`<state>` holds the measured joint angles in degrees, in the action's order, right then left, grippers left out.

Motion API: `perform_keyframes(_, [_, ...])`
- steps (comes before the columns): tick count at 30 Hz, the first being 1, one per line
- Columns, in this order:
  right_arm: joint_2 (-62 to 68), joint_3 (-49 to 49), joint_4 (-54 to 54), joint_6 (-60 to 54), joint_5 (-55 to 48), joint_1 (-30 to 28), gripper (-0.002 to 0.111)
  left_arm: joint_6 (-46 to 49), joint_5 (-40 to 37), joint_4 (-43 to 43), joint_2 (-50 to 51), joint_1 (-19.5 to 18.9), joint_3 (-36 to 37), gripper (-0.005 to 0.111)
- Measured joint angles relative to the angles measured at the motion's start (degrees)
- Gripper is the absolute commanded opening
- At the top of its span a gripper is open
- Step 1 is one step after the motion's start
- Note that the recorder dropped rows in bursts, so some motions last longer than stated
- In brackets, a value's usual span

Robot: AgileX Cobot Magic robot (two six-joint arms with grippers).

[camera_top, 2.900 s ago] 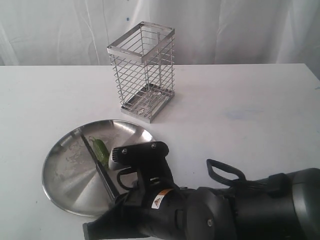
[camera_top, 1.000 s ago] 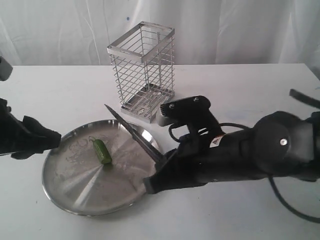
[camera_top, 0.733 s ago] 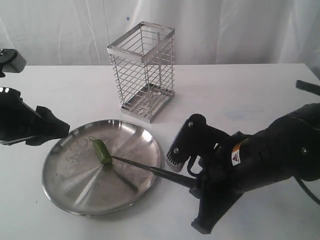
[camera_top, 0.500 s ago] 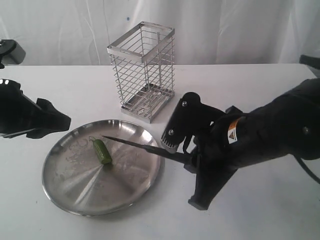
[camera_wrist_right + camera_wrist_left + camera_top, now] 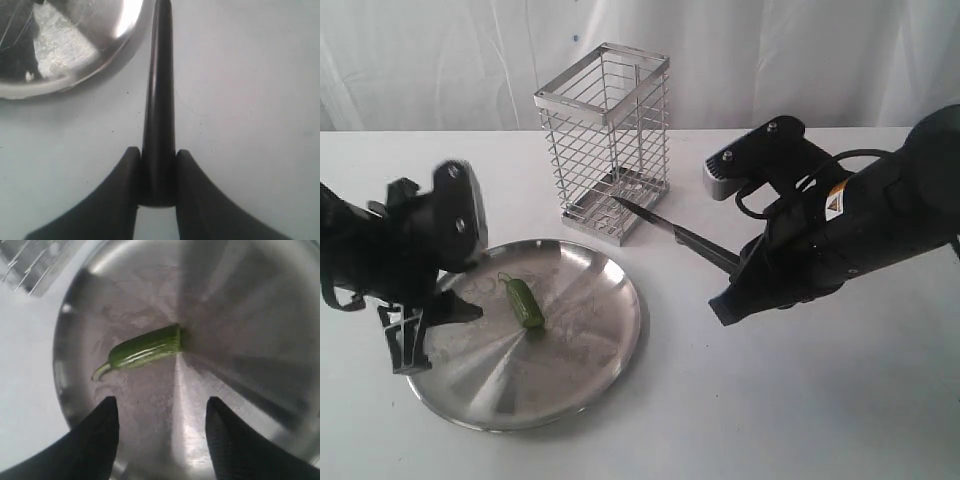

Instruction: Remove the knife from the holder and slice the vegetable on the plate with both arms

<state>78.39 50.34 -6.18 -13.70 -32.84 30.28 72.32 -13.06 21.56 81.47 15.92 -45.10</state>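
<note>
We saw a plain white surface [image 5: 840, 400]. On it stood the holder [image 5: 605, 140], upright toward the back. The plate [image 5: 570, 370] lay flat nearer the front, apart from it.

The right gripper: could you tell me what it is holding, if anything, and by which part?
The right gripper holds the knife by its handle end, jaws shut on either side.

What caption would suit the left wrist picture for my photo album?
Open pincer poised over a cut-ended green chili lying on a shiny steel plate.
</note>
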Motion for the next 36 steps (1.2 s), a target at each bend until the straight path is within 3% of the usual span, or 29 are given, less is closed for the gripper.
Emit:
perform_keyframes(2, [-1.4, 0.0, -1.0, 0.2, 0.0, -0.3, 0.0, 18.5, 3.1, 0.0, 4.6, 1.6, 0.0, 0.057])
perform_keyframes(4, [-2.7, 0.0, -1.2, 0.2, 0.0, -0.4, 0.0, 29.0, 9.2, 0.0, 8.6, 2.7, 0.0, 0.057])
perform_keyframes(7, [-3.9, 0.0, -1.4, 0.2, -0.3, -0.4, 0.0, 34.5, 17.0, 0.0, 12.7, 2.7, 0.0, 0.057])
perform_keyframes(11, [-4.3, 0.0, -1.5, 0.2, -1.0, -0.4, 0.0, 36.1, 19.3, 1.0, 14.4, 2.7, -0.8, 0.056])
perform_keyframes(13, [-4.3, 0.0, -1.6, 0.2, -1.3, -0.4, 0.0, 33.9, 19.4, 4.5, 14.3, 2.7, -1.8, 0.056])
perform_keyframes(15, [-4.3, 0.0, -1.6, 0.2, -1.3, -0.4, 0.0, 28.3, 19.4, 13.1, 13.0, 2.7, -3.8, 0.056])
perform_keyframes(20, [-4.3, 0.0, -1.6, 0.2, -1.3, -0.4, 0.0, 10.0, 13.4, 51.0, 6.9, 1.9, -9.2, 0.046])
perform_keyframes(23, [-4.3, 0.0, -1.9, 0.4, -1.4, -0.4, 0.0, -0.7, 10.6, 64.9, 5.3, 1.5, -9.5, 0.046])
perform_keyframes(29, [-4.3, 0.0, -3.8, 0.7, -1.7, -0.4, 0.0, -16.7, 11.7, 69.6, 7.2, 1.5, -7.4, 0.056])
perform_keyframes(36, [-4.3, 0.0, -4.3, 0.7, -1.4, -0.4, 0.0, -19.6, 14.5, 70.5, 8.4, 1.5, -3.6, 0.056])
